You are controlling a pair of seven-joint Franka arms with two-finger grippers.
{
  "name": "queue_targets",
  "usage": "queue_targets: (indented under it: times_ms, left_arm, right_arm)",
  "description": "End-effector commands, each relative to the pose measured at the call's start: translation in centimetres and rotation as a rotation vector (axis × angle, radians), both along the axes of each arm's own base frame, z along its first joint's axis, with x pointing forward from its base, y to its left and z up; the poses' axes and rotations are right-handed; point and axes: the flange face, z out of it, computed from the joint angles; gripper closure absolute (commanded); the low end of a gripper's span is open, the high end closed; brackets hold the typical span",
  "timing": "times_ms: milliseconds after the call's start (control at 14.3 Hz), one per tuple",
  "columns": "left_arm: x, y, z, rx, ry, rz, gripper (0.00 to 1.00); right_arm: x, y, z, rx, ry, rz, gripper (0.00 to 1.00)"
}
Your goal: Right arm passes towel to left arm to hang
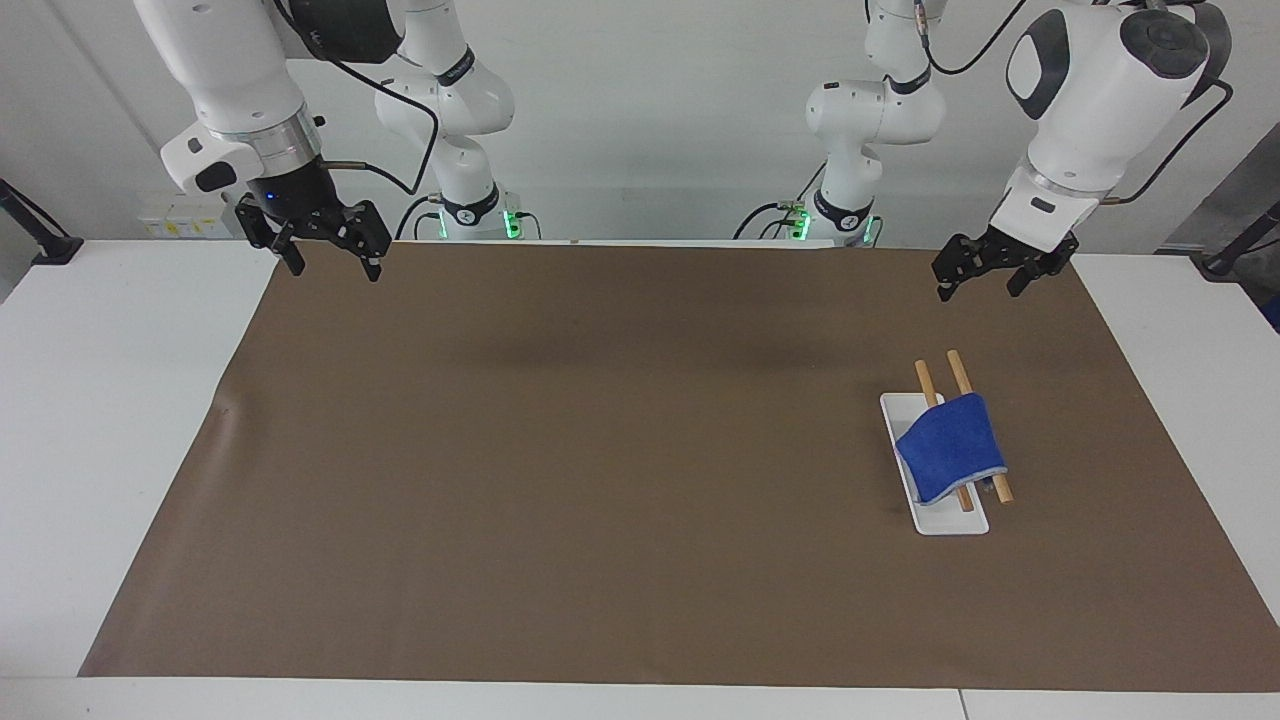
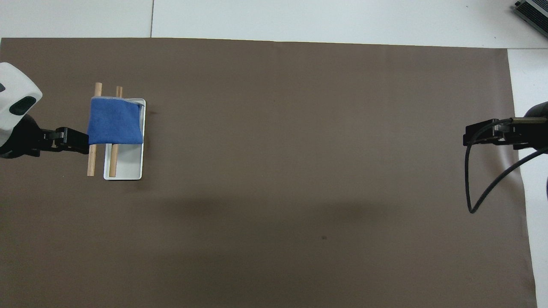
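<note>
The blue towel (image 1: 950,447) hangs folded over two wooden rods (image 1: 958,370) of a white stand (image 1: 945,520) toward the left arm's end of the table. It also shows in the overhead view (image 2: 114,122), on the stand (image 2: 128,164). My left gripper (image 1: 978,285) is open and empty, raised over the mat on the robots' side of the stand. In the overhead view it (image 2: 75,141) appears beside the towel's edge. My right gripper (image 1: 333,265) is open and empty, and waits in the air over the mat's edge at its own end (image 2: 473,134).
A brown mat (image 1: 600,450) covers most of the white table (image 1: 100,400). The right arm's black cable (image 2: 483,192) loops over the mat's edge. A black clamp (image 1: 40,245) sits at the table corner. A grey device (image 2: 533,10) lies at the farthest corner.
</note>
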Motion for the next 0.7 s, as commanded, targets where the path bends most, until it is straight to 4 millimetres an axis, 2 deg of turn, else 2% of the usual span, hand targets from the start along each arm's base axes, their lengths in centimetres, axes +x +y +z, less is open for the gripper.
queue_targets:
  times_ms: [0,350,629]
  left_arm:
    - [1.4,0.2,0.4,0.014,-0.057,-0.017,0.00]
    - [1.4,-0.3,0.1,0.014,-0.058,-0.019,0.00]
    - [1.1,-0.8,1.0,0.009,-0.079,-0.034,0.00]
  right_arm:
    - [-0.5,-0.3,0.4,0.022,0.010,0.011,0.00]
    - [-0.5,-0.3,0.4,0.022,0.010,0.011,0.00]
    - [-0.5,-0.3,0.4,0.022,0.010,0.011,0.00]
